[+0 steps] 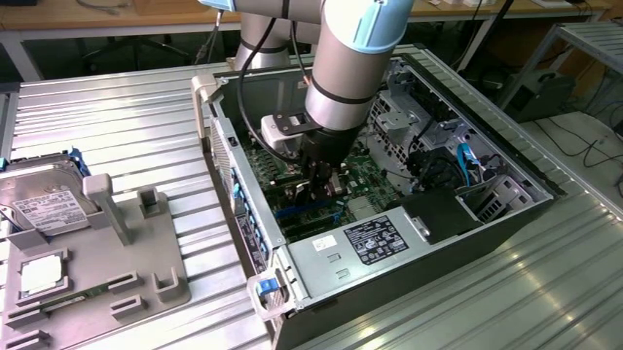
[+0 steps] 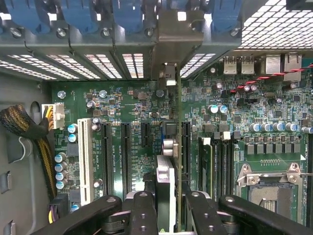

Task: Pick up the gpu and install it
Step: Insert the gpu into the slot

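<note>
Open PC case (image 1: pixel 292 270): pincer (image 2: pixel 168 205) grips gpu (image 2: pixel 168 147) edge-on, bracket toward rear slots.

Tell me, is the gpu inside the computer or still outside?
Inside. The gripper holds the gpu edge-down over the motherboard slots, within the open case. Fully seated? Cannot tell.

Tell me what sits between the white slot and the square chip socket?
The gpu, standing on edge among black slots, seen in the wrist view.

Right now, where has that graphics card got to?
The gpu is inside the open computer case, held edge-on by the gripper over the green motherboard, its metal bracket against the case's rear slots.
</note>
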{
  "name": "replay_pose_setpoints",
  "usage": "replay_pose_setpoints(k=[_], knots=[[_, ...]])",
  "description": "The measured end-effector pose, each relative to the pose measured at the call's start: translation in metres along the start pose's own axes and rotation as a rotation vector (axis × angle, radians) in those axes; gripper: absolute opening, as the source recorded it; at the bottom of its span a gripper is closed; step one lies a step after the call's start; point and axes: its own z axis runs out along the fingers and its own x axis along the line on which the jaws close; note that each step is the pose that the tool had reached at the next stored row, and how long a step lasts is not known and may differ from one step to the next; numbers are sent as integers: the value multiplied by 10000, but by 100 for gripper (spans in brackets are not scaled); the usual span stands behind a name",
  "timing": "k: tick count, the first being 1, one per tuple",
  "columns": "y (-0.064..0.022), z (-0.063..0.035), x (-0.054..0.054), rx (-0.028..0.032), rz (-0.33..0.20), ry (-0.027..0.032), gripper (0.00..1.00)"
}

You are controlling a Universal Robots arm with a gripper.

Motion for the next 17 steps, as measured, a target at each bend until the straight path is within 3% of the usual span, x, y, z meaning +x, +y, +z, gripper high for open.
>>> replay_pose_setpoints(k=[17], knots=[[7, 41, -2, -12, -1, 2, 28]])
